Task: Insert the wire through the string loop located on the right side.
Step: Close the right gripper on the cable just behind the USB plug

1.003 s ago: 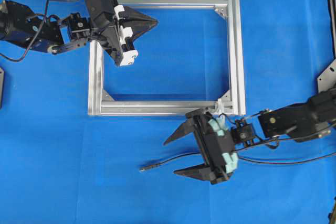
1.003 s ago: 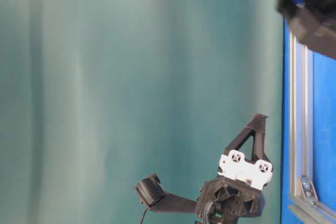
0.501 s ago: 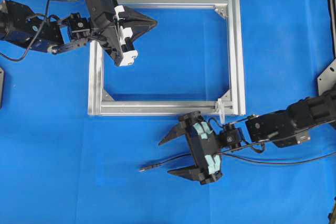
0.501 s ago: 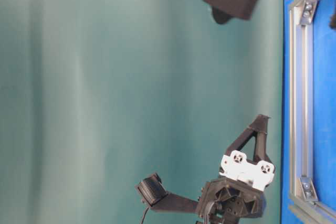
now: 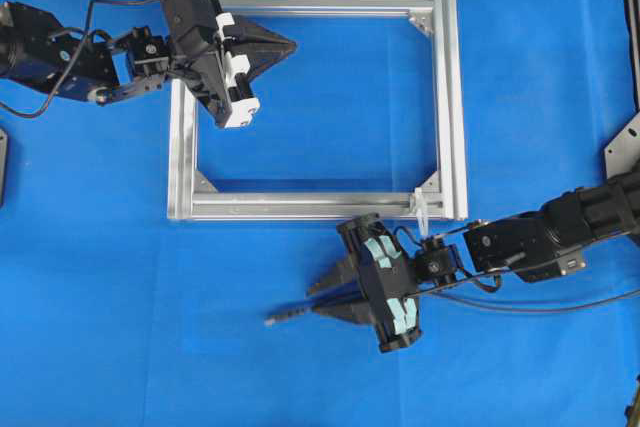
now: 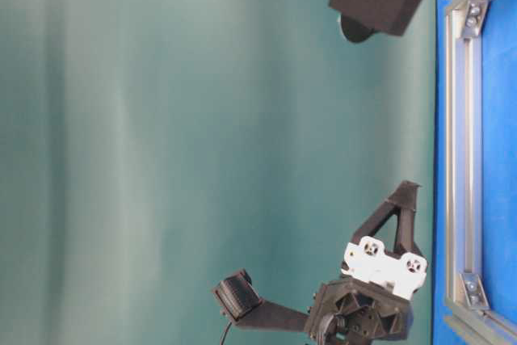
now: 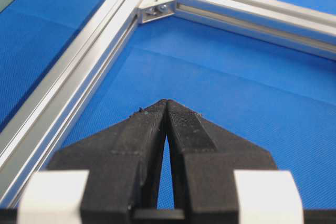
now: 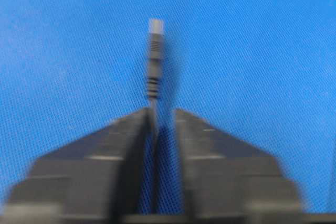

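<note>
The thin black wire lies on the blue mat below the frame, its plug tip pointing left. My right gripper straddles it just behind the plug. In the right wrist view the wire runs along the left finger with a narrow, blurred gap on its other side, so a pinch does not show. The white string loop stands on the frame's bottom bar near its right corner, above the right wrist. My left gripper hovers shut and empty inside the frame's top left corner.
The silver aluminium frame lies flat in the middle of the blue mat, with corner brackets inside it. The wire trails right along the mat under the right arm. A metal bracket sits at the right edge.
The right gripper's wide-open fingers have swung in to a narrow gap around the wire while the arm slid slightly left. The left gripper has barely moved.
</note>
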`<action>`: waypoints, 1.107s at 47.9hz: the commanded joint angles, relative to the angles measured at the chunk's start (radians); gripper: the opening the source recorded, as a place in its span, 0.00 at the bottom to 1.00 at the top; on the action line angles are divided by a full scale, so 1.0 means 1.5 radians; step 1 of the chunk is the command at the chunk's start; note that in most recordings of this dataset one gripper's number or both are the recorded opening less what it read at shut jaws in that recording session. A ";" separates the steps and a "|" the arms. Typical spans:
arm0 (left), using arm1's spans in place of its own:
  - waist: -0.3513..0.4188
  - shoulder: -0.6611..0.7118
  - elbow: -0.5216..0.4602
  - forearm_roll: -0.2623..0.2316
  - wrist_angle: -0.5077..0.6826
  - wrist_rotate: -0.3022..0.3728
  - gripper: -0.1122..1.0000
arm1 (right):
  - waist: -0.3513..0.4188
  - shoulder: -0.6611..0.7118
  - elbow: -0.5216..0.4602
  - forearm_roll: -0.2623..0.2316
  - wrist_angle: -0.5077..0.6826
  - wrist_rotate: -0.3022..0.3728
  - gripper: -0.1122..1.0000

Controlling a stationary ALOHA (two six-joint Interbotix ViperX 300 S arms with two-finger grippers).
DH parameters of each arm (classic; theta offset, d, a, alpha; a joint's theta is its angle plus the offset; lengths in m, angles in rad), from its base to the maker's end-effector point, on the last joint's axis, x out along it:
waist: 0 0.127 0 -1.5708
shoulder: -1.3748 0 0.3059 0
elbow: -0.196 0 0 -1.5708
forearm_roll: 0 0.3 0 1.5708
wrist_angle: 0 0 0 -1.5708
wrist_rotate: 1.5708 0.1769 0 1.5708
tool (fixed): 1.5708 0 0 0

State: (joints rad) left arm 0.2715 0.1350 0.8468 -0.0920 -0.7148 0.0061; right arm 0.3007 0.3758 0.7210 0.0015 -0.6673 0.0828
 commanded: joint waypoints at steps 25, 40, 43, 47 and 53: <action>-0.001 -0.022 -0.005 0.002 -0.003 -0.001 0.10 | -0.001 -0.077 0.003 -0.002 0.052 0.004 0.07; -0.001 -0.022 -0.005 0.001 -0.003 -0.005 0.10 | 0.000 -0.191 -0.010 -0.003 0.184 -0.001 0.07; 0.000 -0.021 -0.005 0.002 -0.003 -0.005 0.10 | 0.000 -0.193 -0.011 -0.003 0.186 -0.001 0.07; -0.001 -0.022 -0.006 0.001 -0.003 -0.005 0.10 | 0.000 -0.192 -0.011 -0.002 0.186 0.001 0.07; -0.001 -0.021 -0.007 0.002 -0.003 -0.005 0.10 | 0.000 -0.192 -0.011 -0.003 0.186 0.001 0.07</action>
State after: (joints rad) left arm 0.2715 0.1350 0.8468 -0.0920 -0.7148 -0.0031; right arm 0.3007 0.1166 0.7256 -0.0015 -0.3850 0.0828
